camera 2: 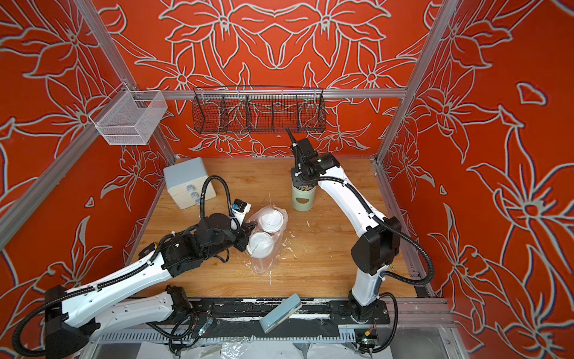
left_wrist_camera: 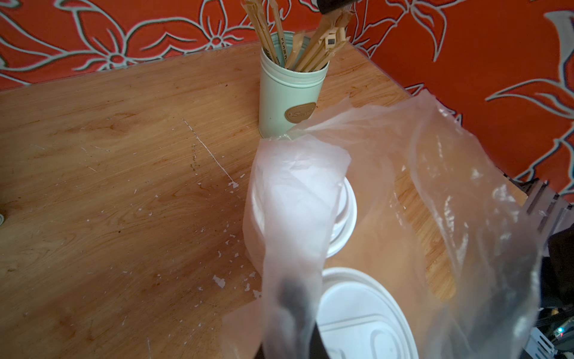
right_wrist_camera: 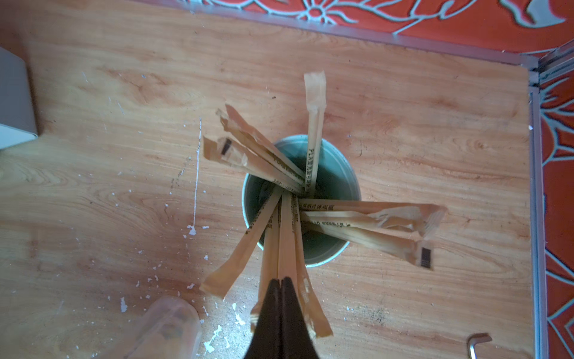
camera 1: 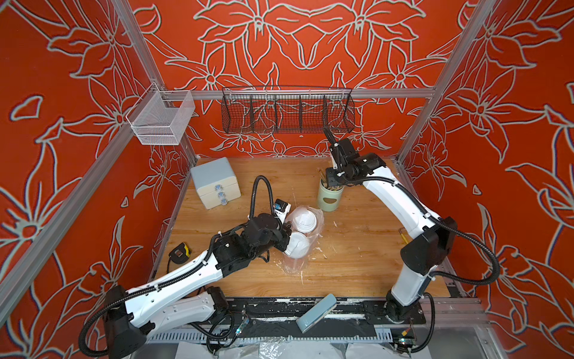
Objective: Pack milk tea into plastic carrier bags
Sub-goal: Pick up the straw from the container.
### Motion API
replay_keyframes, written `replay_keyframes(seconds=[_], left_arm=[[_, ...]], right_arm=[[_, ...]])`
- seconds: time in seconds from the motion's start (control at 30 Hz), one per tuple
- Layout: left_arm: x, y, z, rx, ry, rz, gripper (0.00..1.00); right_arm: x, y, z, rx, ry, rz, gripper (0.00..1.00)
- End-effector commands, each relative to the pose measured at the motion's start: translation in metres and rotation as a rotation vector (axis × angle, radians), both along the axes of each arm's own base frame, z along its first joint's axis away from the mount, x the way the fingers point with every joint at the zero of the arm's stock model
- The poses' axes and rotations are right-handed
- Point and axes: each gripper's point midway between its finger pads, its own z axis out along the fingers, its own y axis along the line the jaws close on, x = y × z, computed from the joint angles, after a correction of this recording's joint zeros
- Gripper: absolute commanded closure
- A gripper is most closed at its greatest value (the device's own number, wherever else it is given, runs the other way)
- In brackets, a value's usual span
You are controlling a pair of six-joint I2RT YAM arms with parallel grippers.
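Left gripper (camera 1: 286,241): pressed together on a fold of the bag's rim; its dark fingers (left_wrist_camera: 292,307) show through the film in the left wrist view.

Bag (camera 1: 295,264): count one; thin, clear, crinkled; stands mouth-up near the middle of the desk (camera 1: 357,248), long axis vertical; one flap droops over a lid.

Cups: count two, both inside the bag; both upright, white dome lids up, long axes vertical; near cup (camera 1: 296,245) just beside the left gripper; far cup (camera 1: 303,219) just behind it; lids touching or barely apart, cannot tell which; the pair lines up front to back on the desk; the prints are mostly hidden from above.

Right gripper (right_wrist_camera: 282,281): tips pressed together with no gap seen, at the top end of one paper-wrapped stick; that end runs under the tips; whether it is clamped between them, cannot tell.

Sticks (right_wrist_camera: 313,124): about nine, fanned out; overlap stops an exact count; all stand in one mint-green cylinder (camera 1: 330,197), upright, near the bag, behind it and toward the robot's right.

Further out: one drawer box (camera 1: 215,183) with three knobs at the back left of the desk; one tape measure (camera 1: 180,251) at the left edge; two wire baskets on the rail, black (camera 1: 289,112) and white (camera 1: 161,119).
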Motion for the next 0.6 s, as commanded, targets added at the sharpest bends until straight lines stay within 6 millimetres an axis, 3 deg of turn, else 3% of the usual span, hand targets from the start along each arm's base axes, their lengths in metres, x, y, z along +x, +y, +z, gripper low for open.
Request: replay_keyframes(seconds=[0.0, 0.2, 0.57], left_arm=[[0.003, 0.001, -0.001, -0.012, -0.004, 0.011, 1.00], [0.003, 0.000, 0.000, -0.017, -0.007, 0.009, 1.00], [0.002, -0.001, 0.004, -0.033, -0.014, 0.002, 1.00]], right_arm=[[-0.006, -0.005, 0.028, 0.012, -0.040, 0.013, 1.00], [-0.016, -0.008, 0.048, 0.031, -0.064, 0.029, 1.00], [-0.048, -0.016, 0.107, 0.093, -0.168, 0.077, 1.00]])
